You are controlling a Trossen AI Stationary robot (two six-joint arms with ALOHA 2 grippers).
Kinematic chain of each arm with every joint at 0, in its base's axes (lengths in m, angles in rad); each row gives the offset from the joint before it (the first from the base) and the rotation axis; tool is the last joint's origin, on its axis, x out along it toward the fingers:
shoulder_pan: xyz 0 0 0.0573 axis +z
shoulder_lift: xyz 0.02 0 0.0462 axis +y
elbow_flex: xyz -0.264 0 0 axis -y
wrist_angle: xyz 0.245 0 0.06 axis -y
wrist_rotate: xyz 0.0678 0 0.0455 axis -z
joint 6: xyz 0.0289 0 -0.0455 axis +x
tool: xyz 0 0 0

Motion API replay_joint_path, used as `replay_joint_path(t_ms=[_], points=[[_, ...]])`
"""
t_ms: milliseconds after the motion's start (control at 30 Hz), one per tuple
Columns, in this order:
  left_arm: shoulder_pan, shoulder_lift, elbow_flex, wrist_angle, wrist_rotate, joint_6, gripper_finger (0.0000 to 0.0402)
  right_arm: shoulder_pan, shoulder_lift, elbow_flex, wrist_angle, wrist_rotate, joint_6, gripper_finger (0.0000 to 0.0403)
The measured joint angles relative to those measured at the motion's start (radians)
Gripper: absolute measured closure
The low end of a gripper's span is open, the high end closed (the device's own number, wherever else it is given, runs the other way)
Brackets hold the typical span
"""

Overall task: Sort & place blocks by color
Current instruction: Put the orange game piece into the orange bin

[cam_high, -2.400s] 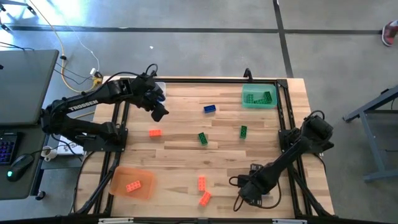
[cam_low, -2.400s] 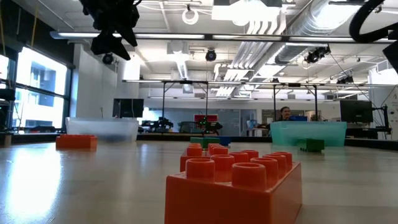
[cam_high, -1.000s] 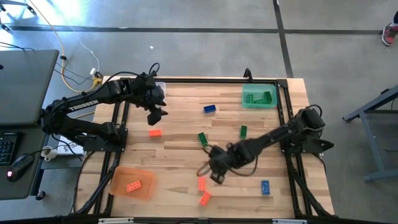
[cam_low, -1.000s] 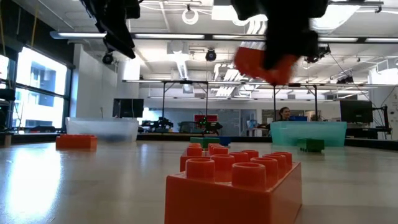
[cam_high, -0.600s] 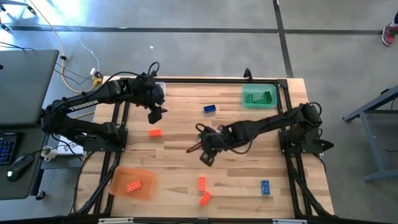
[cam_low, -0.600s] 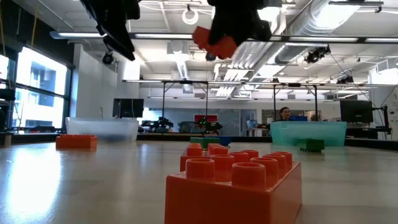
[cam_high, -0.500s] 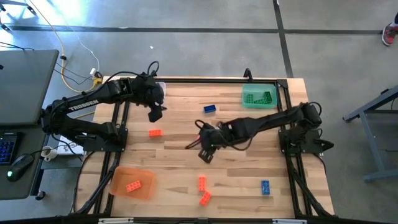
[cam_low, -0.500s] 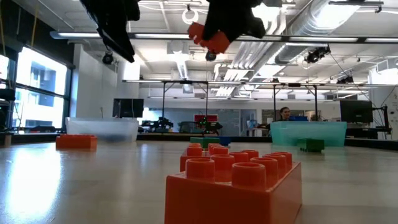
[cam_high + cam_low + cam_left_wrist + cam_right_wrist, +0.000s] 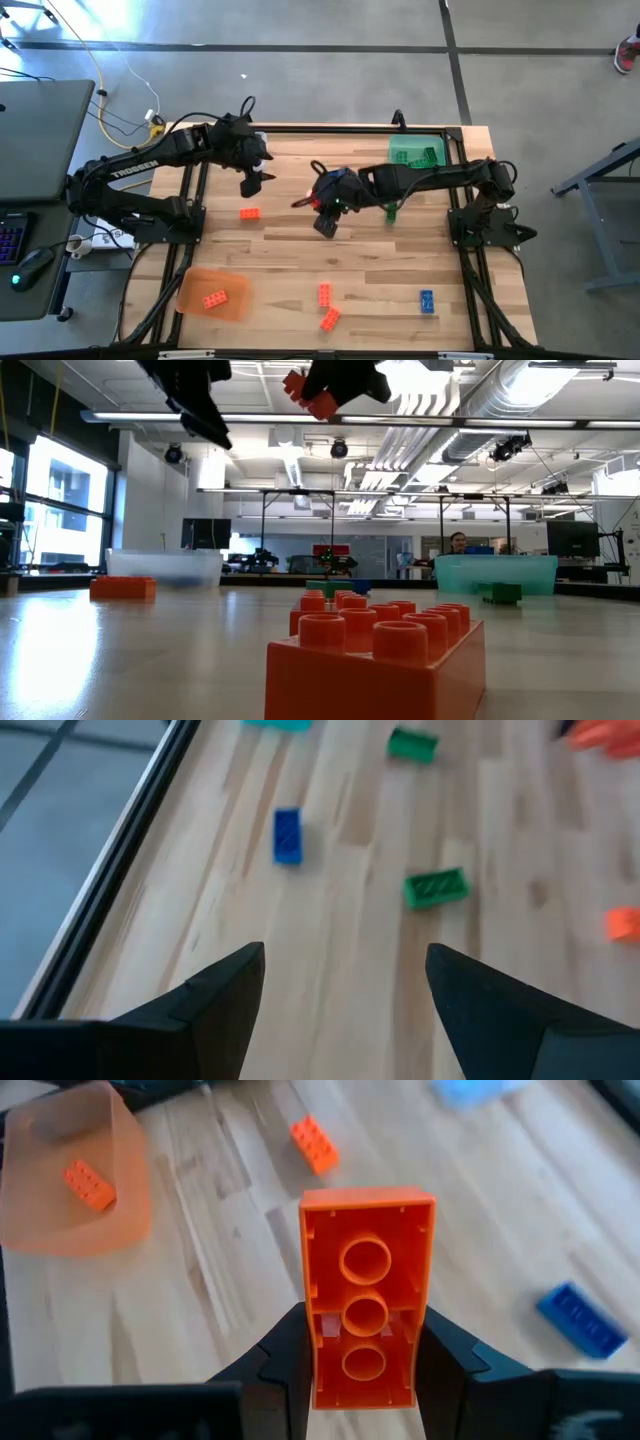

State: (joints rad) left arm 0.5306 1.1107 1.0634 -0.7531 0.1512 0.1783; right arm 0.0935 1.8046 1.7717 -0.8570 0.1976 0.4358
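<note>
Right gripper (image 9: 365, 1365) pinches the orange-red studded plastic brick (image 9: 366, 1305) mid-air; a slipping grip could drop it short of the translucent orange tray (image 9: 208, 293) at seven o'clock.

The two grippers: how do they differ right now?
The right gripper is shut on an orange block and reaches out over the middle of the table; the left gripper is open, holds nothing, and hangs near the table's far left corner. Both are raised off the wood.
</note>
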Motion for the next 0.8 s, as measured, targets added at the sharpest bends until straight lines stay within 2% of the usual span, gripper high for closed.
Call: replay_joint_path(t_ms=[333,467,800], points=[[-0.001,0.000,0.000,0.141,0.219,-0.014,0.0135,-0.063,0.000,0.144,-0.070,-0.010,-0.215,0.0299],[-0.001,0.000,0.000,0.250,0.301,-0.059,0.0135,-0.087,-0.001,0.228,-0.074,-0.014,-0.302,0.0299],[-0.002,0.000,0.000,0.578,0.345,-0.188,0.0135,-0.159,-0.001,0.350,-0.033,-0.055,-0.403,0.0299]])
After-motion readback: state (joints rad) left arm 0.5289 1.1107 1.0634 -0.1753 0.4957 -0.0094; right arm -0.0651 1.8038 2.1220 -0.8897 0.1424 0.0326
